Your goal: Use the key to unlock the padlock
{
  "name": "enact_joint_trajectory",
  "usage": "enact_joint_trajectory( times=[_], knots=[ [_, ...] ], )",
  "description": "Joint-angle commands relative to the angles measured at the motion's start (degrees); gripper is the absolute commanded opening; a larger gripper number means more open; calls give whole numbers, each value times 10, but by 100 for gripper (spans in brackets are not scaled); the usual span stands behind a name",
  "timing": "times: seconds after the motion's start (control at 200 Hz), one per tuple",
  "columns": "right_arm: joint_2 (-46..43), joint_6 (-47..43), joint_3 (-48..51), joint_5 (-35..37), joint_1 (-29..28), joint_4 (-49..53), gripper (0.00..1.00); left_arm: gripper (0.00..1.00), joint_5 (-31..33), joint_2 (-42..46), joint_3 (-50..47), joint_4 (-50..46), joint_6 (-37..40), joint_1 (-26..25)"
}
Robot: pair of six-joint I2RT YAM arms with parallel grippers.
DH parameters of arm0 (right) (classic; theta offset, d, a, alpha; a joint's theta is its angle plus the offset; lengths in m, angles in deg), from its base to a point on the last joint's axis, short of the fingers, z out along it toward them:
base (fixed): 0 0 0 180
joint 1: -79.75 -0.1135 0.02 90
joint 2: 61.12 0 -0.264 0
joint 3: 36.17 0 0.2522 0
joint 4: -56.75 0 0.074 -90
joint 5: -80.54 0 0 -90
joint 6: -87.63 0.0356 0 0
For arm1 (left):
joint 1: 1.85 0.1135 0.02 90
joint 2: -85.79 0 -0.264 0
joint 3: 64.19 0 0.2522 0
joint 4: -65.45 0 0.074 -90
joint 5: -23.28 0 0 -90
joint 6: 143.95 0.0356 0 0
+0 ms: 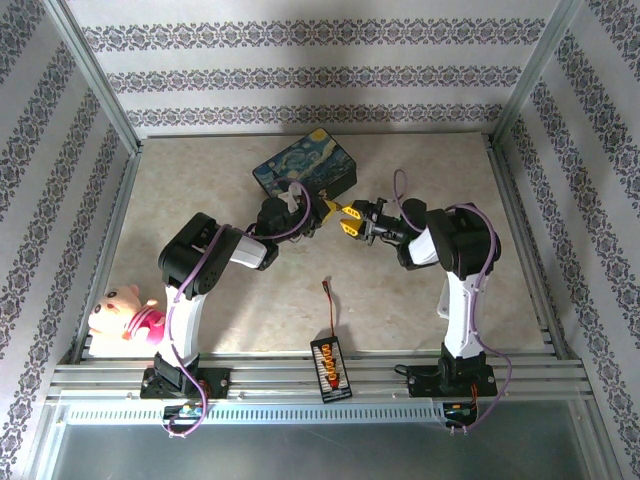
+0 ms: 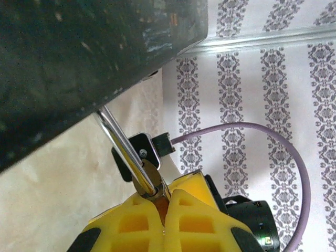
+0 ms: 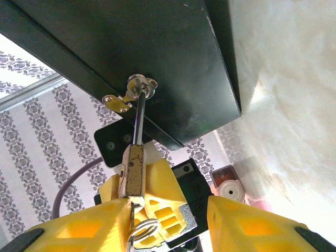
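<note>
The painted box lies at the back of the table; its dark side carries a silver latch loop. The padlock, small and brass, hangs from that loop by its thin shackle. My left gripper is shut beside the padlock's body. A silver ring and a thin metal blade, the key, sit at the padlock's bottom end; its head is hidden. My right gripper is open, its fingers on either side of the padlock's lower end, the left finger against the ring. Both grippers meet in front of the box.
A pink plush toy sits at the near left by the rail. A black battery pack with a red-tipped wire lead lies at the near middle. Metal frame posts and patterned walls enclose the table.
</note>
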Motion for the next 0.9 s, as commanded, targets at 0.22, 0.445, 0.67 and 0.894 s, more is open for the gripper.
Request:
enact_joint_trajectory(
  times=[0.22, 0.445, 0.67, 0.894],
  knots=[
    [-61, -85, 77, 64, 43, 25, 48, 0, -118, -22, -21, -180, -43, -30],
    [-79, -159, 137, 87, 66, 31, 48, 0, -122, -14, -25, -254, -17, -24],
    [-163, -320, 183, 122, 69, 160, 42, 0, -129, -6, -18, -345, 31, -23],
    [-351, -590, 170, 232, 41, 513, 34, 0, -135, 0, -12, -387, 45, -18]
  ],
)
